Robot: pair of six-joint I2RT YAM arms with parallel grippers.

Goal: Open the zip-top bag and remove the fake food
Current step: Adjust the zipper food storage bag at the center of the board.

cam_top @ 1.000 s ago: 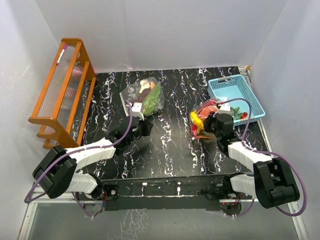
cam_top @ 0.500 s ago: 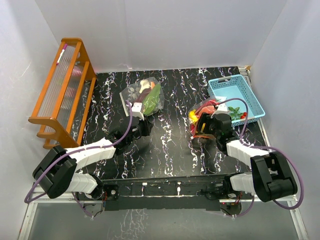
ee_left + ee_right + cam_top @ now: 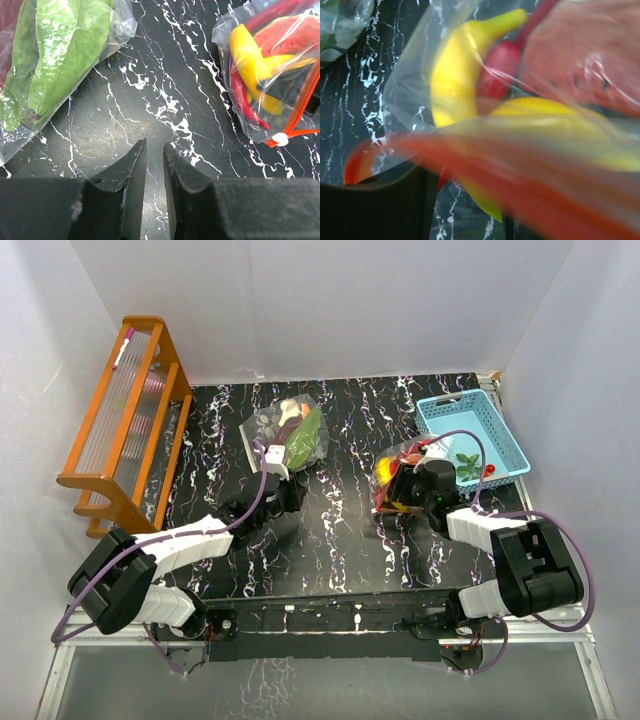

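Leaves [image 3: 55, 55], green and shiny, lie in a clear bag on the left. The left tool [image 3: 154, 165] hangs nearly closed over the table [image 3: 165, 100], holding nothing. The right tool [image 3: 405, 492] is closing on the zip-top bag [image 3: 485, 150] with the banana [image 3: 455, 80] and chilli [image 3: 497, 65] inside.

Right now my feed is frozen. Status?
Left gripper nearly shut, empty, over bare table. Right gripper at zip-top bag, grip unclear. Banana, chilli inside. Nothing blocking.

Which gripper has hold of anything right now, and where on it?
The left gripper holds nothing; its jaws stand nearly shut over bare table. The right gripper is at the orange zip edge of the bag with the banana, but the grip itself cannot be told.
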